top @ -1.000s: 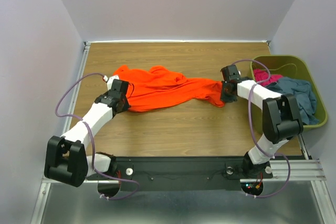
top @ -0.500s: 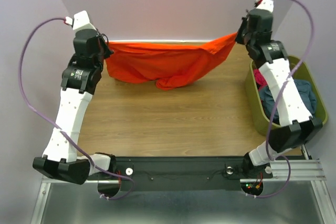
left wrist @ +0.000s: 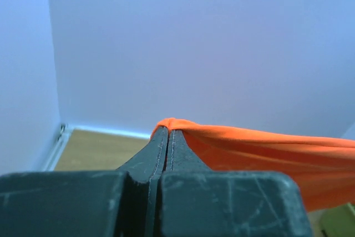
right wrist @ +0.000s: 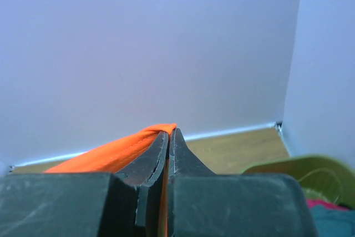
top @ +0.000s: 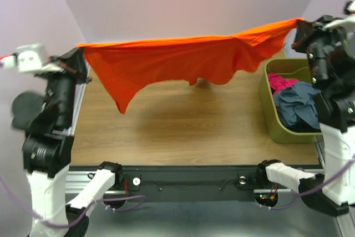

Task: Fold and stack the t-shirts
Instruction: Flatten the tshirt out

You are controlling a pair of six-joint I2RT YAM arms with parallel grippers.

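Orange t-shirt (top: 166,62) stretched in the air.
I see left pincer (top: 77,54) and right pincer (top: 299,26) each clamped on one corner; its lower edge hangs uneven above the tabletop (top: 183,131).

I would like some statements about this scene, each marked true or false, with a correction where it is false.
1. The orange t-shirt hangs in the air, stretched between both arms. True.
2. The left end effector is open and holds nothing. False: it is shut on an edge of the orange t-shirt.
3. The right end effector pinches the orange cloth. True.
4. The green tub is on the left side of the table. False: it stands at the right edge.
5. The pink t-shirt and the blue-grey t-shirt lie folded on the table. False: both lie crumpled inside the tub.
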